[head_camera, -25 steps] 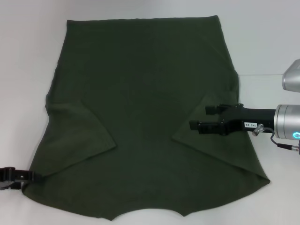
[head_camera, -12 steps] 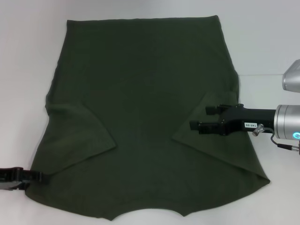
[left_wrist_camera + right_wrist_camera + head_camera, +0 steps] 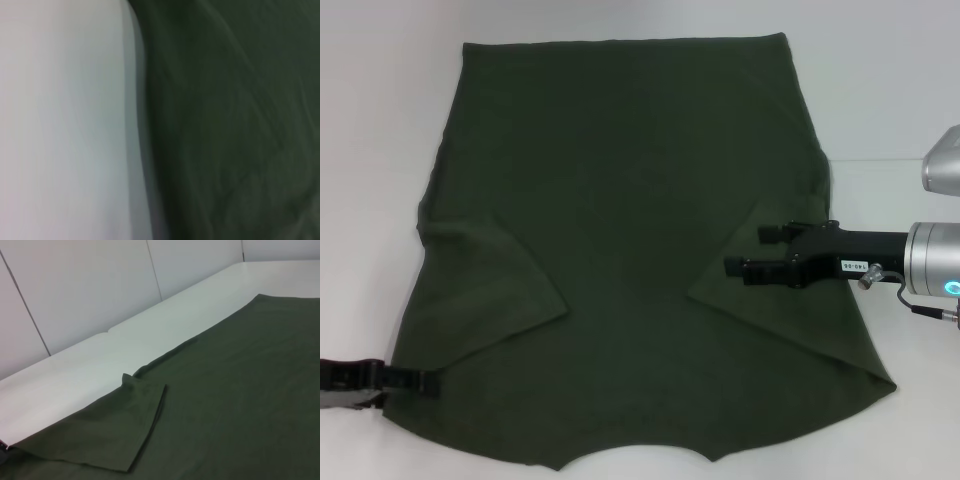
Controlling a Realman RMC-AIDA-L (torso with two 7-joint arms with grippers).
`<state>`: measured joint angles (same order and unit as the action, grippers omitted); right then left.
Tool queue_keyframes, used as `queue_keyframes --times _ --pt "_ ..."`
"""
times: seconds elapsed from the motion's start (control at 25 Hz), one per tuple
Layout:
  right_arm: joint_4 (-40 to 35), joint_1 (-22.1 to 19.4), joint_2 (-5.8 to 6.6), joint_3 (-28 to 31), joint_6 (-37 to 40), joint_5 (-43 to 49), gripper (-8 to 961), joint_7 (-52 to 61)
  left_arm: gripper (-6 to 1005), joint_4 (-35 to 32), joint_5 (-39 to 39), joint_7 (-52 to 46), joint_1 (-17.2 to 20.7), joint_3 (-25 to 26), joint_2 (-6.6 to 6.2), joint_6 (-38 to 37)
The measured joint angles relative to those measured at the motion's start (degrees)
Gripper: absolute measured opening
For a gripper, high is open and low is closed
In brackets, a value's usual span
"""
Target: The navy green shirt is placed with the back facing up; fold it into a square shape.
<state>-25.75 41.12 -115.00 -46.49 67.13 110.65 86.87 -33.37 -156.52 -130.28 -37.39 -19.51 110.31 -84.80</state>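
So, no containers are seen anywhere, just the large plain dark olive-green short-sleeved shirt of soft matte fabric (image 3: 630, 250) spread flat on the white tabletop (image 3: 880, 90), with both sleeves folded inward over the body. The shirt's near edge is in full view at the bottom of the head view, so the curved neckline can be made out.

The black right gripper (image 3: 745, 252) is held over the shirt's right side, just above the folded-in right sleeve, with its fingers (image 3: 748, 270) kept apart and nothing between them. A small white label is carried on its body, but the print is too tiny to be read properly.

The black left gripper (image 3: 420, 381) is found at the shirt's lower left edge, mostly cut off by the frame. Whether its fingers are apart or together can't be told.

In the left wrist view only blurry green fabric (image 3: 230, 125) beside the white surface (image 3: 65, 125) is shown. In the right wrist view the folded left sleeve (image 3: 115, 432) is seen lying flat.
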Motion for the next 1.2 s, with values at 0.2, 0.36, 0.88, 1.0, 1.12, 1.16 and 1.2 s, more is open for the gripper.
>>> queue_keyframes --times 0.2,0.36,0.88,1.0,1.12,1.16,1.2 --pt "0.0 0.1 0.03 0.0 0.0 0.0 914 0.0 822 1.1 -0.2 -0.1 -0.8 -0.1 0.05 0.0" --pt "0.0 0.1 0.1 0.0 0.0 0.0 914 0.0 822 1.2 -0.3 -0.8 -1.2 -0.1 0.09 -0.1" --pt "0.0 0.2 0.13 0.1 0.0 0.0 913 0.1 766 1.1 -0.1 -1.5 -1.5 -0.1 -0.14 0.4" --pt "0.0 0.2 0.13 0.1 0.0 0.0 913 0.1 713 1.1 -0.2 -1.5 -1.5 -0.1 -0.15 0.4" --pt "0.0 0.2 0.13 0.1 0.0 0.0 913 0.1 661 1.1 -0.3 -1.5 -1.5 -0.1 -0.17 0.4" --pt "0.0 0.2 0.13 0.1 0.0 0.0 913 0.1 643 1.1 -0.3 -1.6 -1.5 -0.1 -0.18 0.4" --pt "0.0 0.2 0.13 0.1 0.0 0.0 913 0.1 625 1.1 -0.3 -1.6 -1.5 -0.1 -0.18 0.4"
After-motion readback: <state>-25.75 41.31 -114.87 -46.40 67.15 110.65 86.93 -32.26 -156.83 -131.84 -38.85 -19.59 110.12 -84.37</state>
